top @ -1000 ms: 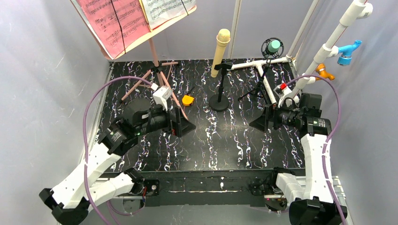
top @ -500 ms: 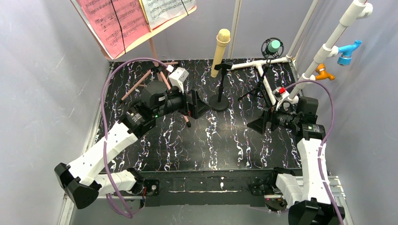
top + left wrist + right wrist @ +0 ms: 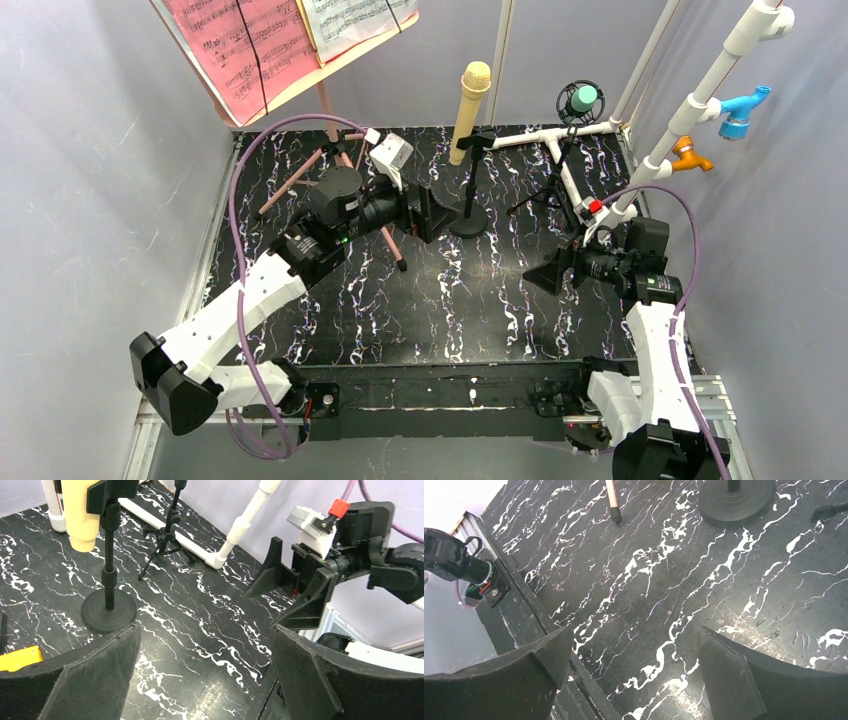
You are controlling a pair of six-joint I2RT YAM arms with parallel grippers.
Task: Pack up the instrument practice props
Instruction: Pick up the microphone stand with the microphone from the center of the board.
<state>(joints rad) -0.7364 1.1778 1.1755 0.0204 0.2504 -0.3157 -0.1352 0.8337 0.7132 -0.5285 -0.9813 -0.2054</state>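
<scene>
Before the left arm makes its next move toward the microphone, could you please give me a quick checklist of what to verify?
1. Left hand open and empty: ok.
2. Right hand open and empty: ok.
3. Beige microphone seated in the clip of its black stand: ok.
4. Stand pole centred between the left hand's fingers: not ok; the wrist view shows it off to the left, ahead of the left finger.
5. Left wrist clear of the music stand's pink leg: cannot tell; in the top view the leg runs under the wrist.
6. Two hands apart from each other: ok.
</scene>
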